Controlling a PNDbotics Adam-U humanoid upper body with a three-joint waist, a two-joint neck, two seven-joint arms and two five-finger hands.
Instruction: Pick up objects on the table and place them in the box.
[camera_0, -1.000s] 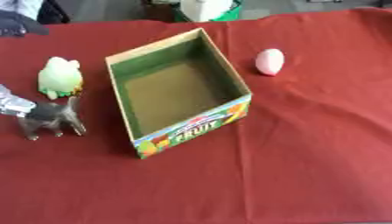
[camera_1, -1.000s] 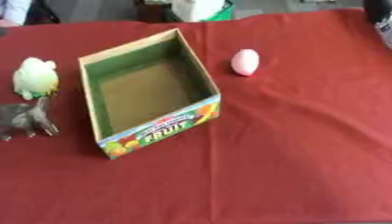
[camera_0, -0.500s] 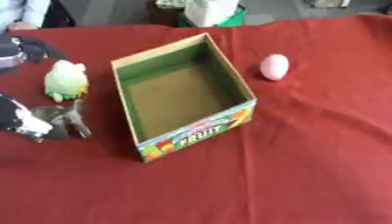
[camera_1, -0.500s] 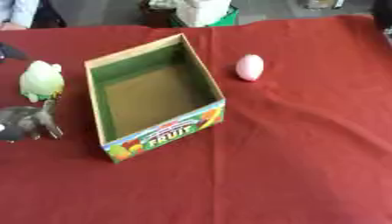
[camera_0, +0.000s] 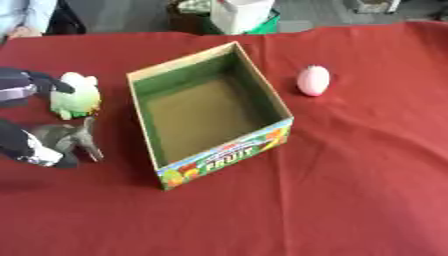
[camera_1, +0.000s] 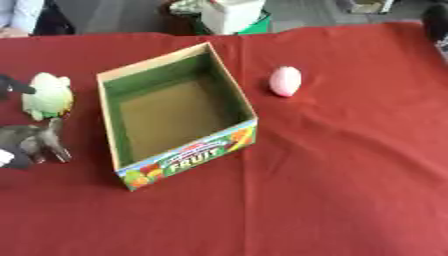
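Grey toy animal (camera_0: 68, 141) — standing on the red bench (camera_0: 350, 175) just left of the box (camera_0: 210, 117), below dark fingers (camera_0: 31, 150) of the left hand (camera_0: 22, 145). Fingers blurred; not closed on it yet. Best gripped across the body, lifted clear of the box wall, then lowered inside. Nearby: green plush (camera_0: 74, 96); pink egg shape (camera_0: 313, 80) right of the box. Right hand unseen — only a dark blur at the far right edge.

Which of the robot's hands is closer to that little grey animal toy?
The left. The left hand is just above the grey animal toy at the table's left edge. The right hand shows only at the far upper right corner, well beyond the box.
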